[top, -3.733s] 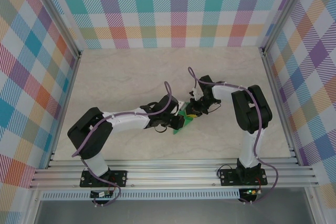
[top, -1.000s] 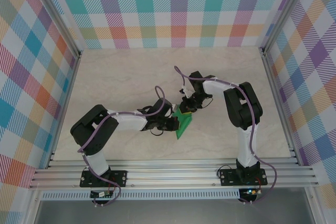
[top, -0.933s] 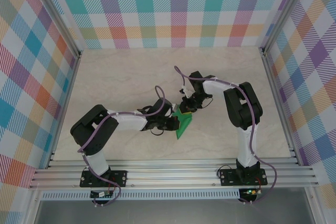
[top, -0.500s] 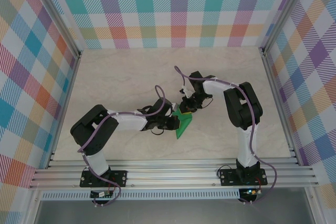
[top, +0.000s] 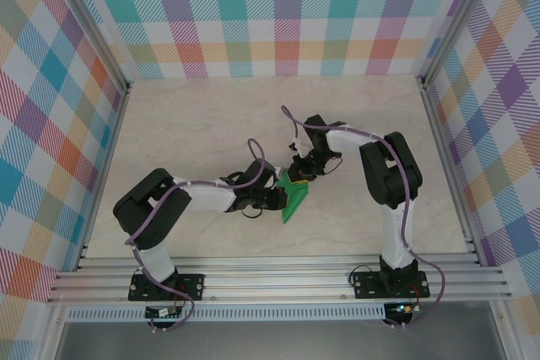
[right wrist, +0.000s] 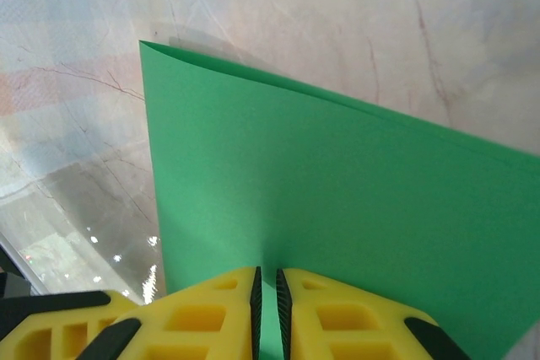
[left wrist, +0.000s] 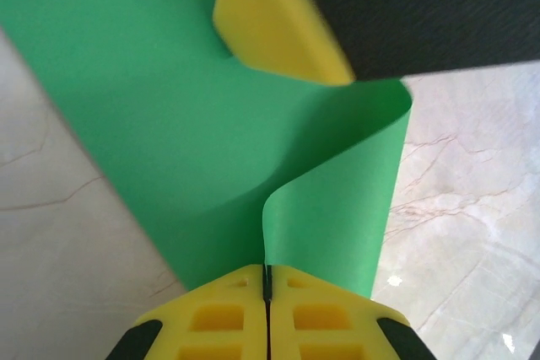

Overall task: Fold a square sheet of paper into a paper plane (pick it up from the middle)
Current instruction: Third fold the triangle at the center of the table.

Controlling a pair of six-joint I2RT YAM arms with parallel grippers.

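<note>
Near the middle of the overhead frame, your thin bright green square sheet of paper [top: 294, 198] shows as a small wedge over the pale marbled counter [top: 211, 115]. Your left wrist view reveals its curl, with the left end effector [left wrist: 267, 284] closed on one edge. The right end effector [right wrist: 268, 286] is part open over the sheet, perhaps doubled.

Overhead view looks down from behind — both wrist views, close up, share the sheet [top: 294, 198].
</note>
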